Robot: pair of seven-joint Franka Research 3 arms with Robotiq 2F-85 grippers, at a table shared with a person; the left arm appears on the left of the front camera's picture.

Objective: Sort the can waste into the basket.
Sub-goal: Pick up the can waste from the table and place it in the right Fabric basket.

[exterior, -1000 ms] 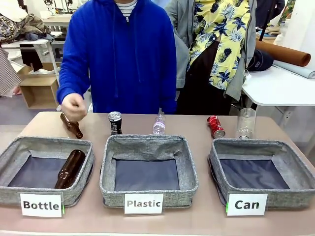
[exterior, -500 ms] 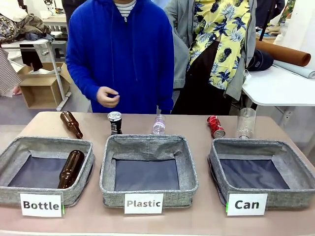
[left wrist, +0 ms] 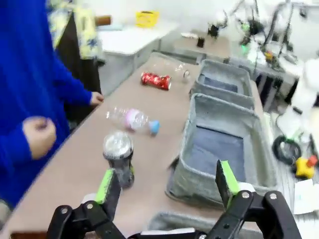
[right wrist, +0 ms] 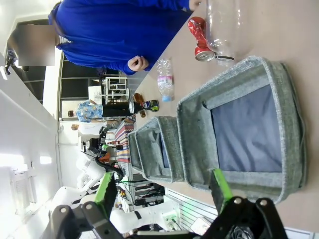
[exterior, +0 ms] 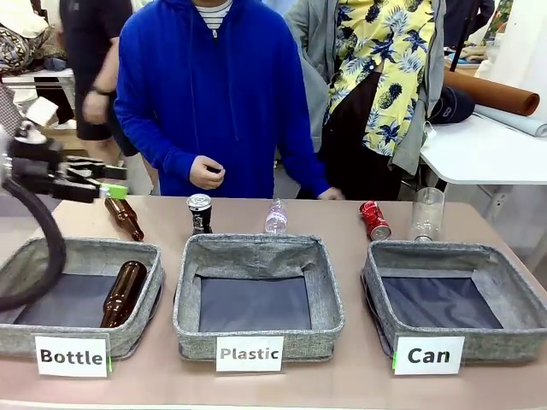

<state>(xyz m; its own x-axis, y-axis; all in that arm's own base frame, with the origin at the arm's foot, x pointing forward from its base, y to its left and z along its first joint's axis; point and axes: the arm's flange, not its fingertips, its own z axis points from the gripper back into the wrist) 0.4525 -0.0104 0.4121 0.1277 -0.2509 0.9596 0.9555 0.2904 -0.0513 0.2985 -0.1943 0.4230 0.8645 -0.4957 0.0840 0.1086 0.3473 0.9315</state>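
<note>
Lower right of the front frame, closest to us, is the grey fabric rectangular basket [exterior: 504, 344] with the white "Can" label, no can in it yet. Right behind its far left corner the small red metal drink can [exterior: 374, 220] with silver ends lies on its side, next to a clear tumbler [exterior: 426, 213]. The slim black can [exterior: 200, 213] with green marks and a silver top stands upright further left, behind the middle basket [exterior: 256, 342] marked "Plastic". The left gripper [exterior: 118, 181] hangs at the left edge, mid height, jaws spread wide with nothing in them. Its wrist view has the black can just past one finger. The right gripper [right wrist: 162, 191] is also wide open and empty, looking over the "Can" basket at the red can. I'd guess both cans are super light, thin-walled, slick and easy to dent. So squeeze gently across the mid-body; the red one may roll, the black one could tip. A person's hand [exterior: 206, 172] hovers beyond the black can.
</note>
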